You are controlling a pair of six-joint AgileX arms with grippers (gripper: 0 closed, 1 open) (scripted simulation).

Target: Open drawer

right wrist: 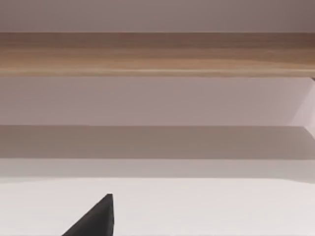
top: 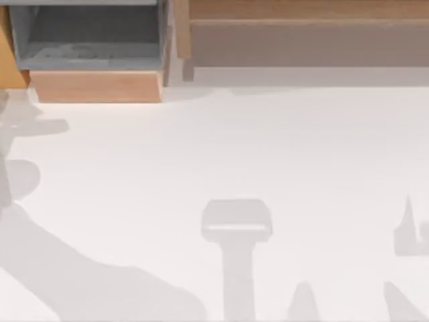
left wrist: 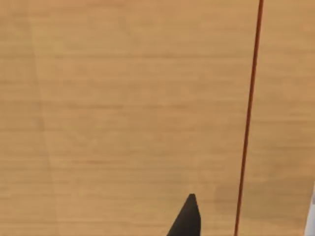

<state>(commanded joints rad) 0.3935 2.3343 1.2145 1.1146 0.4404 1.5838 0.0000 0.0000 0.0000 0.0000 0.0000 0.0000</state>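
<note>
The drawer sits at the desk's 10 o'clock in the top view, an orange-brown sliver cut by the frame edge, just beside the grey box at 11 o'clock. The shelf runs across 1 o'clock.

The left tool shows one dark tip close against a wood face with a thin red-brown seam. I judge this face to be the drawer's front, so the left arm is nearer. I cannot tell if that tool is spread or pressed together.

The right tool hangs over the bare desk, facing the shelf and well apart from the drawer; I cannot tell its state either.
</note>
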